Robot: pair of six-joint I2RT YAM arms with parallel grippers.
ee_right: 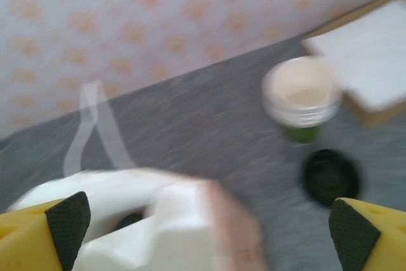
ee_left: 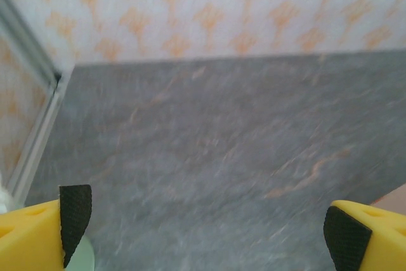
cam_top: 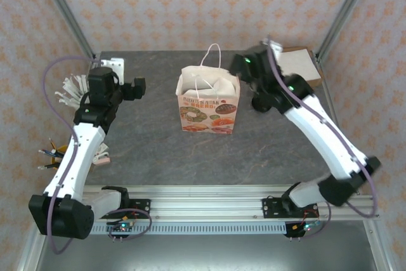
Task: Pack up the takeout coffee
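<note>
The printed paper bag (cam_top: 208, 109) stands upright in the middle of the table with its white lining open at the top. My right gripper (cam_top: 241, 68) hovers at the bag's upper right corner, jaws open and empty. In the right wrist view the right gripper (ee_right: 203, 233) is just above the blurred bag mouth (ee_right: 158, 220), where a dark shape (ee_right: 129, 219) sits inside, too blurred to name. The takeout coffee is hidden. My left gripper (cam_top: 136, 87) is to the left of the bag. In the left wrist view the left gripper (ee_left: 203, 233) is open over bare table.
A stack of green cups with cream rims (ee_right: 300, 99) and a black lid (ee_right: 330, 176) sit right of the bag, beside a box of white napkins (cam_top: 298, 61). White sticks (cam_top: 73, 90) and pens (cam_top: 51, 153) lie at the left edge. Metal frame posts stand at the back corners.
</note>
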